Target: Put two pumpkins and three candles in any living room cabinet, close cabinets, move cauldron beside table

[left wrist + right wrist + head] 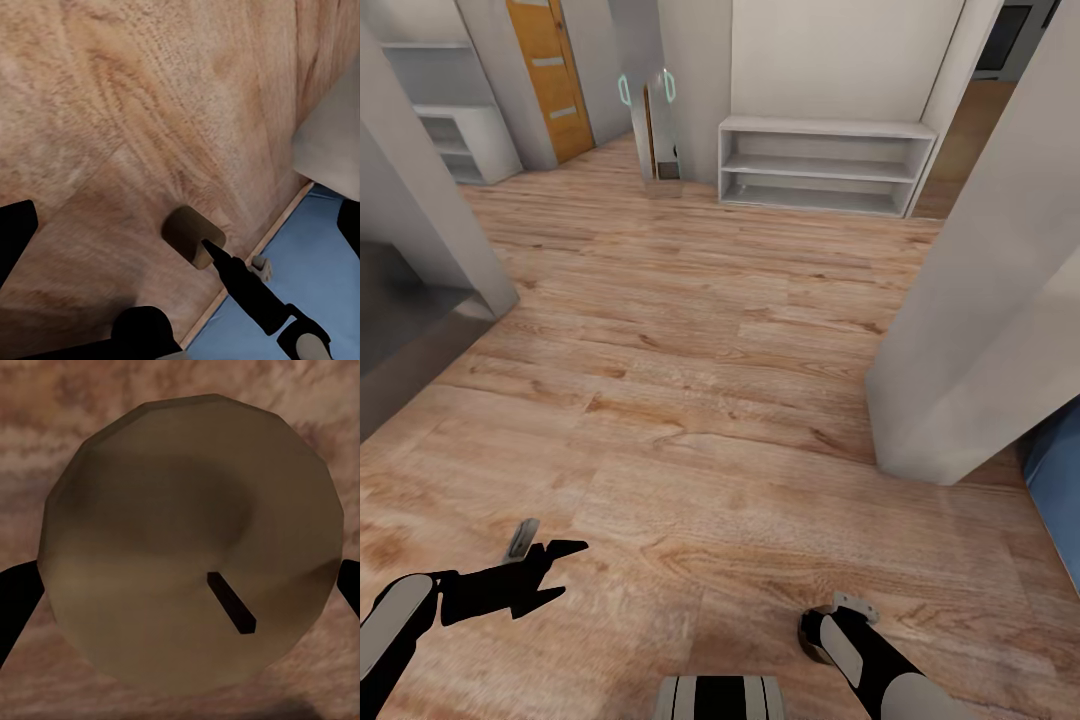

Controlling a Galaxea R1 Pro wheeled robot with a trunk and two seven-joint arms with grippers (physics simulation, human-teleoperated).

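Candle [191,547] in right gripper [180,585]

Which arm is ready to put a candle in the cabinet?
Right. The right tool grips a candle between its fingers; the left tool is open and empty.

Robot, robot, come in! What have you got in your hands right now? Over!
Right gripper shut on candle. Left gripper open, empty. Standing still on wood floor, grey wall corner ahead right.

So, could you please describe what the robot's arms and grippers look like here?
Both arms are glossy black with pale grey oval panels. The left gripper has flat, pointed black fingers and a small grey bracket beside them. The right gripper ends in a black wrist with a light grey fitting. No cables or markings show.
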